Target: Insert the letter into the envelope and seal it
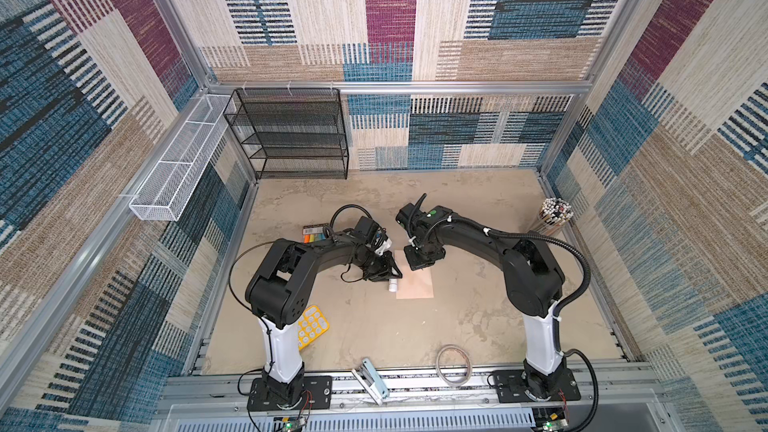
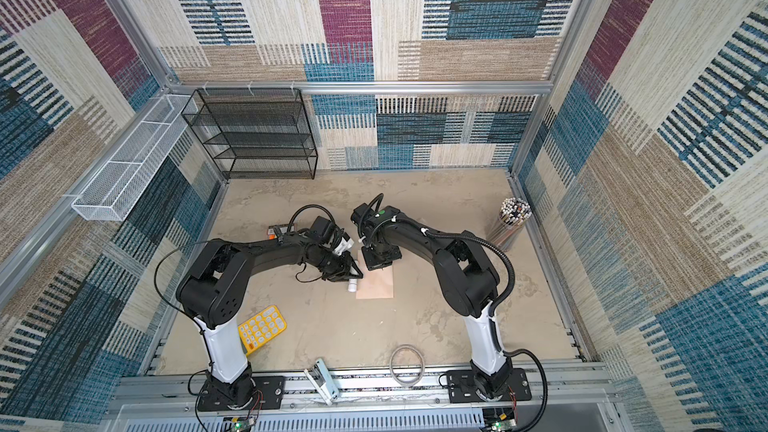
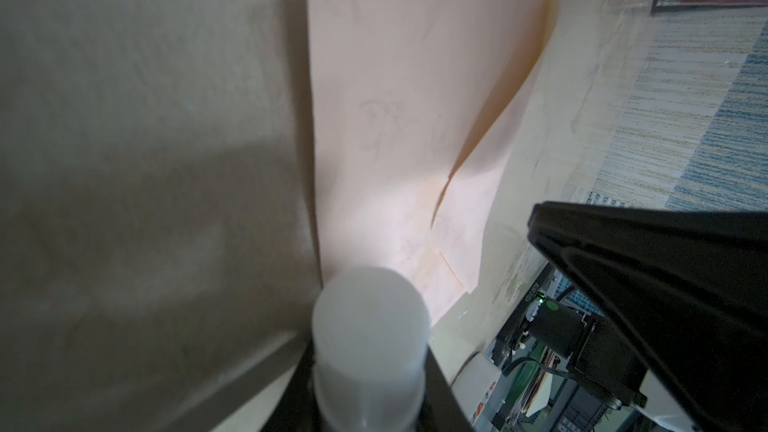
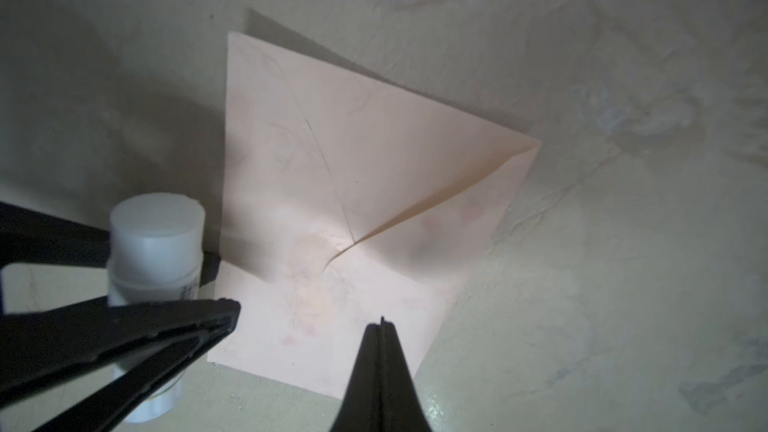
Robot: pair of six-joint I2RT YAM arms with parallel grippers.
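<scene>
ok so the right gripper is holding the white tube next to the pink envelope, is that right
Not quite: it is the left gripper that holds the white tube next to the pink envelope. The left wrist view shows the tube in that arm's own grip. In the right wrist view the right gripper has its jaws shut with nothing between them.

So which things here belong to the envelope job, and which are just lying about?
In use: envelope; glue stick in the left gripper; right gripper, shut, over the envelope. No letter in view.
Lying about: calculator, markers, stapler, ring, pencil cup, black rack, white basket.
</scene>
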